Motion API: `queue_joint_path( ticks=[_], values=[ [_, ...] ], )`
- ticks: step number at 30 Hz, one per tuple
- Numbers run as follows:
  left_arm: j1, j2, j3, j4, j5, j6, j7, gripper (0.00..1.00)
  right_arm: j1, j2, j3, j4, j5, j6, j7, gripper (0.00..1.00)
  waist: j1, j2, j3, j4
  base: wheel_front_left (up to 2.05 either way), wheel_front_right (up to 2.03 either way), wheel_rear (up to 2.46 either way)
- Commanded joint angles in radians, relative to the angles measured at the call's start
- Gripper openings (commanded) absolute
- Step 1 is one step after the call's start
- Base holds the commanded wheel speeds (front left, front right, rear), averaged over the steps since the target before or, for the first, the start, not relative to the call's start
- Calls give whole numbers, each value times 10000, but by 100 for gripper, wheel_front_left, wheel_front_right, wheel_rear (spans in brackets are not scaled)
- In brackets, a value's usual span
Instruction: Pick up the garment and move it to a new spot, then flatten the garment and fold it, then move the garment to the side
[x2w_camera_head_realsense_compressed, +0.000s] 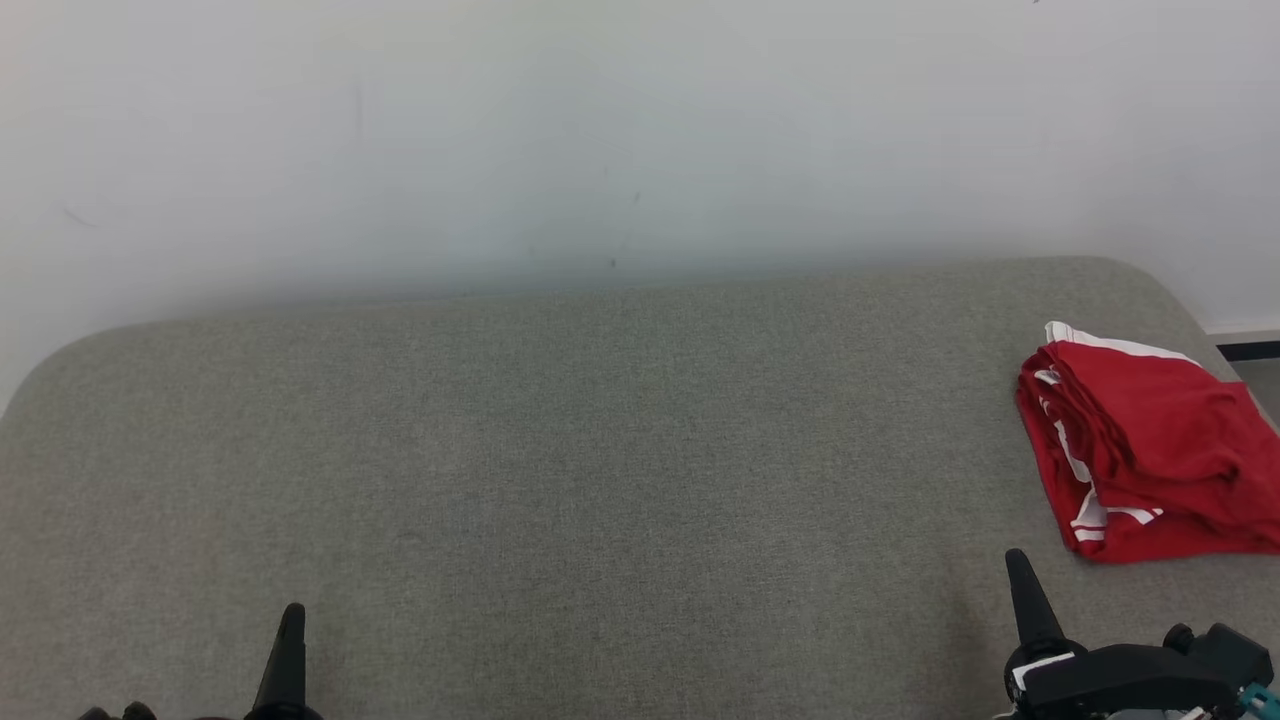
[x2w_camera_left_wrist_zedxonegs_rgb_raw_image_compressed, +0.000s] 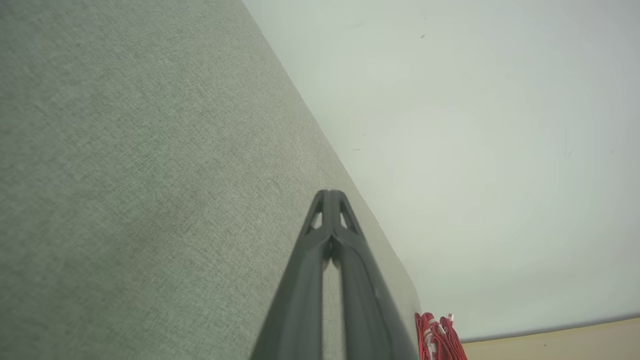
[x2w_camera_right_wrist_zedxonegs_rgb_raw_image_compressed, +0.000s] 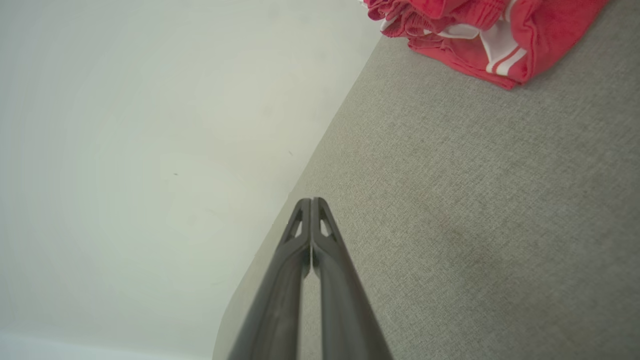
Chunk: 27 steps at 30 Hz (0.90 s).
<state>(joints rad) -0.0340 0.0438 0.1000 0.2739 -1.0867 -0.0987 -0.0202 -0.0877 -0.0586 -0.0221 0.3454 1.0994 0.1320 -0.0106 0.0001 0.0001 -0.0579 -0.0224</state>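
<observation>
Jaws sitting closed, empty: left gripper (x2w_camera_head_realsense_compressed: 292, 612), right gripper (x2w_camera_head_realsense_compressed: 1015, 557). I'm judging red white-striped cloth garment (x2w_camera_head_realsense_compressed: 1150, 450), ahead-right of right jaws, soft, light; pinching bunched near edge.

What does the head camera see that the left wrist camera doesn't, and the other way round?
Head view: the right gripper, shut, and most of the red garment, lying at the right end of the grey padded surface. Left wrist view: the left gripper up close, fingers pressed together, and a beige strip, maybe floor. Both: the grey padded surface, the white wall, the left gripper, some red garment.
</observation>
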Motion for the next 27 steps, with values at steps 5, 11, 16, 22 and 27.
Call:
queue_joint_path(
  ticks=[5, 11, 16, 22, 27],
  values=[
    [-296, 64, 49, -141, -735, -90, 182, 0, -245, 14, -148, -228, 712, -13, 158, 0, -1, -1, 52, 21, 0, 0, 0],
    [-376, 68, 62, -160, -1324, -125, 330, 0, -241, 24, -252, -333, 1281, -14, 297, 0, -1, -1, 108, 42, 0, 0, 0],
    [-434, 70, 75, -169, -1780, -158, 464, 0, -239, 32, -339, -403, 1730, -14, 416, 0, -1, -1, 155, 60, 0, 0, 0],
    [-504, 72, 90, -186, -2318, -172, 597, 0, -251, 42, -434, -499, 2249, -15, 548, 0, -1, -1, 212, 81, 0, 0, 0],
    [-547, 75, 103, -199, -2727, -202, 717, 0, -260, 49, -509, -573, 2681, -16, 649, 0, -1, -1, 258, 99, 0, 0, 0]
  ],
)
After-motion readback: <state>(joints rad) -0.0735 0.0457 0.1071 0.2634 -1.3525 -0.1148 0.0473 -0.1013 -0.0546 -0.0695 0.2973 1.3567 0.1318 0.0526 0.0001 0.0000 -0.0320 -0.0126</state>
